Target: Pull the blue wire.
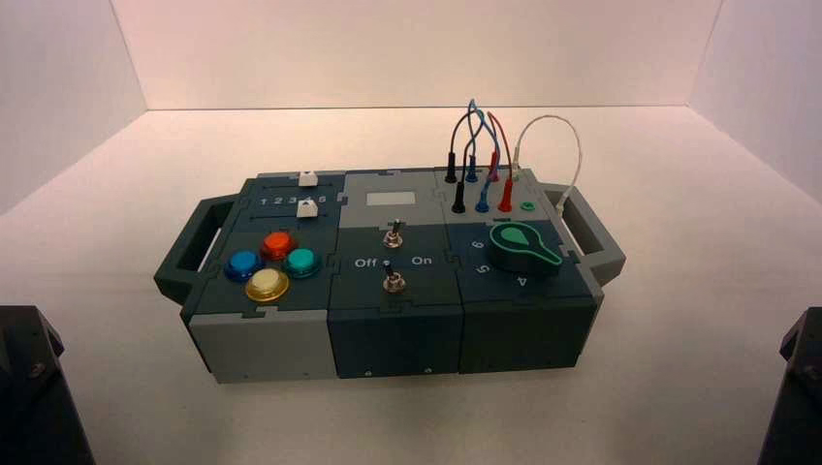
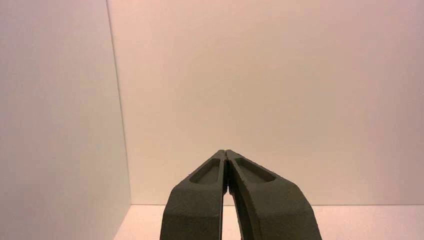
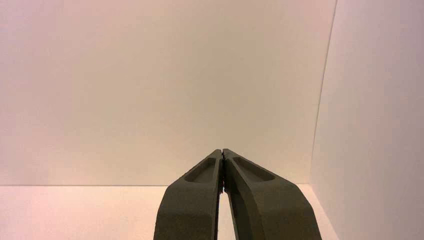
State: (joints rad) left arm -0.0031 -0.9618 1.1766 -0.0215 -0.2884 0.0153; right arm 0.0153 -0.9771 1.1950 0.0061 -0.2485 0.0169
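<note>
The blue wire (image 1: 474, 126) loops above the back right part of the box (image 1: 388, 320), with its two blue plugs (image 1: 482, 201) set in sockets between a black-plugged wire (image 1: 458, 197) and a red-plugged wire (image 1: 504, 199). Both arms are parked at the near corners, far from the box: the left arm (image 1: 34, 387) at the bottom left, the right arm (image 1: 800, 387) at the bottom right. My left gripper (image 2: 226, 152) is shut and empty, facing the wall. My right gripper (image 3: 222, 151) is shut and empty, facing the wall.
The box also bears a white wire (image 1: 557, 145) at its right handle, a green knob (image 1: 521, 247), two toggle switches (image 1: 392, 235), coloured round buttons (image 1: 267, 262) and two white sliders (image 1: 308, 194). White walls enclose the table.
</note>
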